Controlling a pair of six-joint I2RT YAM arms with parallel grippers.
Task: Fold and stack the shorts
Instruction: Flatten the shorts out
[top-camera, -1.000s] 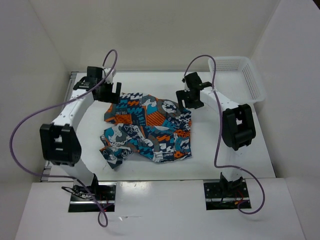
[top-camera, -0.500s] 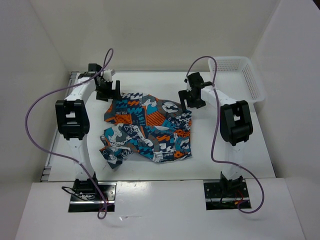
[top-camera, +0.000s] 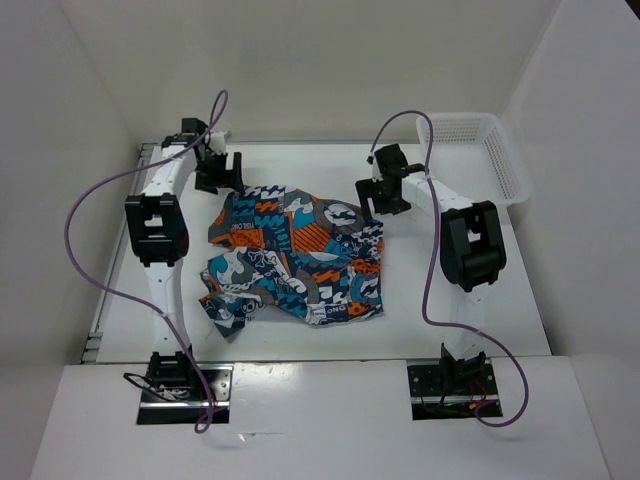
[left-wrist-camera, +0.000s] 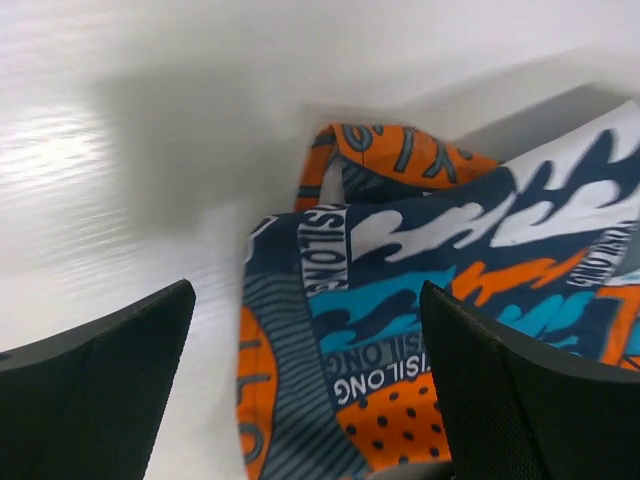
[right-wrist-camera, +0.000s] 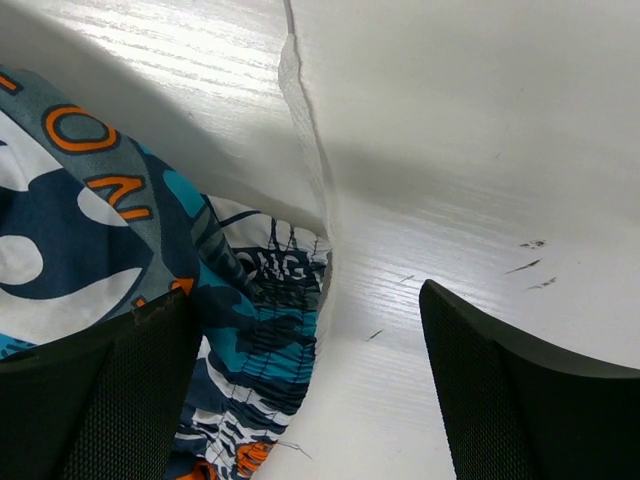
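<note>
The shorts (top-camera: 295, 255) are seen lying crumpled and unfolded in the middle of the white worktop (top-camera: 450, 320), spread in a loose, uneven heap with their teal, orange, white and black print facing up. A lower corner is bunched up on the near left side.

The left gripper (top-camera: 222, 172) is held at the far left corner of the shorts. In the left wrist view its jaws are spread wide, and an orange and navy edge of the fabric (left-wrist-camera: 420, 290) is seen below and between them; nothing is gripped.

The right gripper (top-camera: 385, 200) is held at the far right corner of the shorts. In the right wrist view its jaws are likewise spread wide over a gathered hem of the fabric (right-wrist-camera: 250, 330), with bare worktop under the right-hand finger (right-wrist-camera: 520, 390); nothing is gripped. Whether either gripper touches the cloth cannot be told.

A white mesh basket (top-camera: 500, 155) is set at the far right corner of the worktop, well apart from the shorts.
</note>
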